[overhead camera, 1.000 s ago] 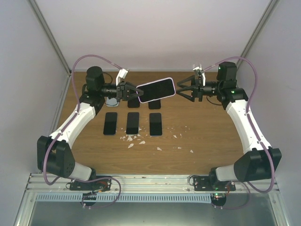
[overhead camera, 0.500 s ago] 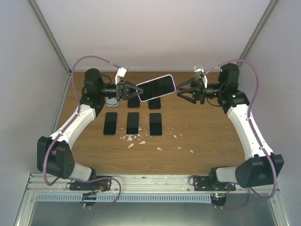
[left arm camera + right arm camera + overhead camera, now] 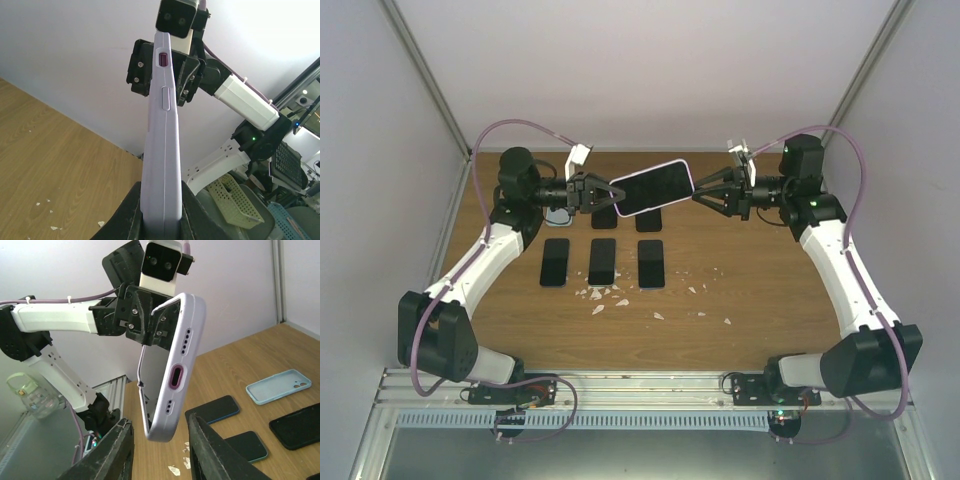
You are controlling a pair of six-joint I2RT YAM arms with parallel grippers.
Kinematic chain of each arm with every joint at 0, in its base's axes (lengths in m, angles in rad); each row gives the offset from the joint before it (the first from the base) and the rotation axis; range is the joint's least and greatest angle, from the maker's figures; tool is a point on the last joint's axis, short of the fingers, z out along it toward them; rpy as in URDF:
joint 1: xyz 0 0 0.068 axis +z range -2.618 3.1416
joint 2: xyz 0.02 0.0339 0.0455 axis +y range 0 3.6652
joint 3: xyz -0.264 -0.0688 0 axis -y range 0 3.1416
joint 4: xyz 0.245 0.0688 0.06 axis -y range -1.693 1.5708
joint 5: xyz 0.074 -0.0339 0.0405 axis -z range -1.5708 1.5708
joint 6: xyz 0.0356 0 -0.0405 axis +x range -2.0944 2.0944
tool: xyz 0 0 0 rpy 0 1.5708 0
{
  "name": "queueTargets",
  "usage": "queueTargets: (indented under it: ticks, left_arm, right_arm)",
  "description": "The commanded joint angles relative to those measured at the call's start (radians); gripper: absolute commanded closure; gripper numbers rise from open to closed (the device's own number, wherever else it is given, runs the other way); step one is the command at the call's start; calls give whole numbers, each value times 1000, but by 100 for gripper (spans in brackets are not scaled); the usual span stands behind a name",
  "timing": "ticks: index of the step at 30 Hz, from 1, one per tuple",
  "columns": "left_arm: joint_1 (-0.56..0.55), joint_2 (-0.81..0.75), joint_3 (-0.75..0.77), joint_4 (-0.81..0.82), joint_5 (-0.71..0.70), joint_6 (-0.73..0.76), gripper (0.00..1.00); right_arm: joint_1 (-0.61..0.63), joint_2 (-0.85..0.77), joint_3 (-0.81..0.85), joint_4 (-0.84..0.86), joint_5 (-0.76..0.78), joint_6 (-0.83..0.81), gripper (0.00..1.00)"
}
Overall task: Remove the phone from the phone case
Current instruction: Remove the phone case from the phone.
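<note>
The left tool (image 3: 607,191) is clamped on one short end of the lilac phone case (image 3: 162,150), its fingers pressing both broad faces, and holds it tilted in the air above the table (image 3: 770,290). The phone (image 3: 655,187) sits in the phone case, dark screen facing up in the overhead view. At the opposite short end of the phone case, the right tool (image 3: 699,194) has its fingers partly open. In its wrist view that end, with its port cut-outs, lies between the two fingertips, and I cannot tell whether either one touches it.

I judge that the step in hand is the second grasp. The phone is lifted and presented, and the separation has not begun. The next move calls for the right tool to catch only the case lip or push on the back, so that the phone slides free. Closing on both faces would pin phone and case together.

Nearest, well below the phone case, white scraps (image 3: 610,295) lie scattered on the table. Between them and the phone case lies a row of three black phones (image 3: 603,260). Two more dark phones lie directly under the phone case. A pale blue empty case (image 3: 558,215) lies below it, at the left tool's end. Nothing blocks the right tool, though a dropped phone would land on those beneath.
</note>
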Motion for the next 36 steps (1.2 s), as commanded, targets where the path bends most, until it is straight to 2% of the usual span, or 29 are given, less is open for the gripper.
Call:
queueTargets:
  ticks: [1,12,36]
  left_arm:
    - [-13,-40,-7,114,8,-19,100]
    - [-16,-38,-36,265,44,-151,100]
    - [-15,-31,-73,471,64,-299,100]
  right_arm:
    - [8,12,0,-4,32,-3,69]
    - [2,14,-12,-20,71,-26,80]
    - [-22,14,-26,-7,37,-14,83]
